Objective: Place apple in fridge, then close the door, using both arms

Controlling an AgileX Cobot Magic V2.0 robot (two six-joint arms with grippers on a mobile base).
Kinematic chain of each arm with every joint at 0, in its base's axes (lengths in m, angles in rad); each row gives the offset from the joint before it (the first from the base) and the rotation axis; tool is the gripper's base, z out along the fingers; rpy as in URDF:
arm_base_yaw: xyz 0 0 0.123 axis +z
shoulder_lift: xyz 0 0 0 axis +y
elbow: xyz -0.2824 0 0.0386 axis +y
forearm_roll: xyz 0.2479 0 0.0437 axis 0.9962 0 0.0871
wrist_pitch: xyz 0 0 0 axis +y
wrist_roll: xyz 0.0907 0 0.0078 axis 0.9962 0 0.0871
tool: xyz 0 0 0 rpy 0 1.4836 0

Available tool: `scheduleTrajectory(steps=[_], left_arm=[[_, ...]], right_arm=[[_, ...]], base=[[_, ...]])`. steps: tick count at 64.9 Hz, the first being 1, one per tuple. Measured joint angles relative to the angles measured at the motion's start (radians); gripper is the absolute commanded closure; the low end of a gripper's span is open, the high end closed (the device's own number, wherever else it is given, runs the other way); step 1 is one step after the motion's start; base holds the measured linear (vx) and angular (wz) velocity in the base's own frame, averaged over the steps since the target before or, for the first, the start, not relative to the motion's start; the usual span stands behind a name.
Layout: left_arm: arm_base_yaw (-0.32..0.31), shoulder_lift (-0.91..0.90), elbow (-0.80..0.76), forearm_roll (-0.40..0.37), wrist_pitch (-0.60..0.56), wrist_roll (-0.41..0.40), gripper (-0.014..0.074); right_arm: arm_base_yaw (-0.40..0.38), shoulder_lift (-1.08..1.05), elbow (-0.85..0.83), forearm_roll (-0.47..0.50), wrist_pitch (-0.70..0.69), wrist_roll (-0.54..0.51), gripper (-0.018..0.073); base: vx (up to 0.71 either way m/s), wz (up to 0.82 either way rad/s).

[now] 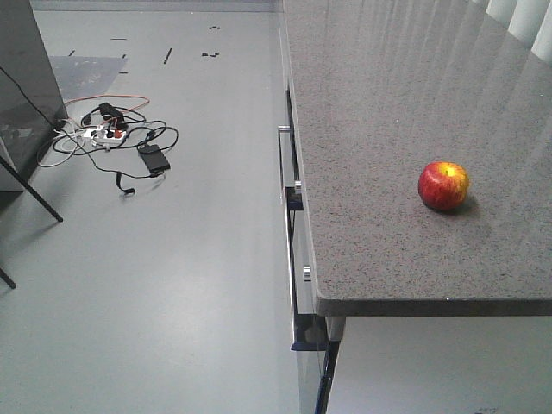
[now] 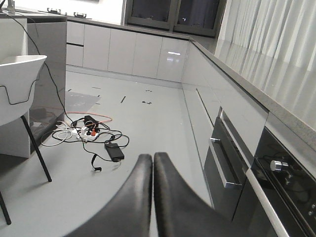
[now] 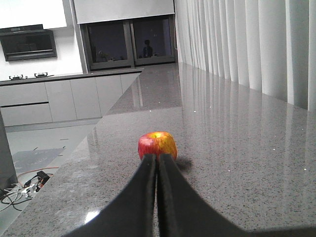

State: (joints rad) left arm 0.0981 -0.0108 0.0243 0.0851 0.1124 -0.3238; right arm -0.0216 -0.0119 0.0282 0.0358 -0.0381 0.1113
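Right wrist view: apple [image 3: 157,145] on the counter [image 3: 237,148], ahead of the right gripper [image 3: 157,158], jaws pressed together. Left gripper [image 2: 152,158], also closed, is off the counter, over the floor [image 2: 148,123]. Risk: advancing unopened jaws would knock the round apple rolling.
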Motion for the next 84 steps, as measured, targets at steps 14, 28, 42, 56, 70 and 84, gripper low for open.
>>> scheduleTrajectory(steps=[14,28,42,56,70,84], left_arm=[[0.000,0.000,0.000,0.000,0.000,0.000,0.0603],[0.000,0.000,0.000,0.000,0.000,0.000,0.0603],[0.000,0.000,0.000,0.000,0.000,0.000,0.0603],[0.000,0.000,0.000,0.000,0.000,0.000,0.0603],[0.000,0.000,0.000,0.000,0.000,0.000,0.0603],[0.000,0.000,0.000,0.000,0.000,0.000,0.0603]], right_arm=[[0.000,0.000,0.000,0.000,0.000,0.000,0.0562],[0.000,0.000,0.000,0.000,-0.001,0.000,0.0562],[0.000,0.000,0.000,0.000,-0.001,0.000,0.0562],[0.000,0.000,0.000,0.000,0.000,0.000,0.0562],[0.000,0.000,0.000,0.000,0.000,0.000,0.0562],[0.000,0.000,0.000,0.091,-0.035,0.001,0.0562]], base=[[0.00,0.00],[0.00,0.00],[0.00,0.00],[0.00,0.00],[0.00,0.00],[0.00,0.00]])
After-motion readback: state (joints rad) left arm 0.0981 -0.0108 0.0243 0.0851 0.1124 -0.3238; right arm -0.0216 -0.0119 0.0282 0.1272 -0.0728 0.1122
